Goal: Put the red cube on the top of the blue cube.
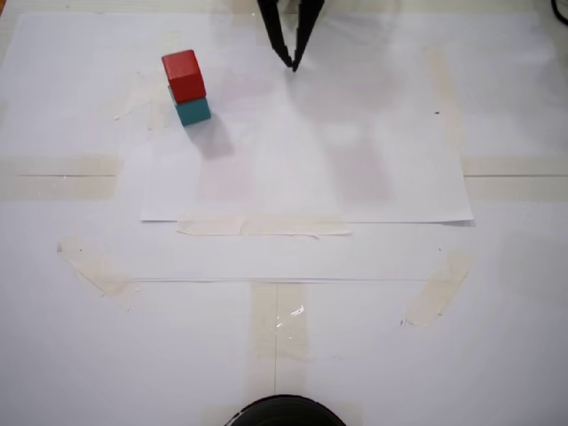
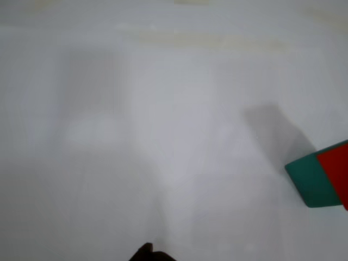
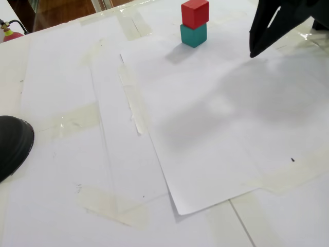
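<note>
Stacking looks finished: the red cube (image 1: pixel 184 75) sits on top of the blue cube (image 1: pixel 193 111) in both fixed views, turned a little against it but resting square enough, with no finger touching either. Nothing of the task seems left beyond the arm clearing off.

The pair stands on the white paper (image 1: pixel 355 151) taped to the table (image 1: pixel 497 311), toward the far left in a fixed view. The gripper (image 1: pixel 291 60) hangs from the top edge of that view, well apart from the stack; from its tips the cubes lie at about 8 o'clock. It holds nothing, and the two dark fingers converge until the tips nearly meet, so it looks pressed almost together.

In the wrist view the cubes peek in at the right edge, around 4 o'clock from centre, blue (image 2: pixel 307 182) left of red (image 2: pixel 334 166).
</note>
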`<state>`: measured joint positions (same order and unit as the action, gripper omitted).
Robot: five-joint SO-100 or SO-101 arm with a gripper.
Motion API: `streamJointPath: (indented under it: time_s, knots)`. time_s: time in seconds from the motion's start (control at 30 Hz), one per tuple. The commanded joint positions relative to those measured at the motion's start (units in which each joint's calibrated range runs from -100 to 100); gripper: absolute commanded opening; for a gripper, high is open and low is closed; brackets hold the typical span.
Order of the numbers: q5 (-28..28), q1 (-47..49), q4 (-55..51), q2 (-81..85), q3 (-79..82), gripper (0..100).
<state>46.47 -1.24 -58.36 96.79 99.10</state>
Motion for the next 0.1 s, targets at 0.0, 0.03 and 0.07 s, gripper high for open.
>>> streamJointPath:
  time_s: [0.0, 0.03, 0.07]
  knots:
    - [-1.1, -0.1, -1.2, 0.6, 0.8, 0]
    - [-1.4, -0.1, -1.3, 0.6, 0.8, 0]
    - [-1.7, -0.1, -1.3, 0.6, 0.8, 0]
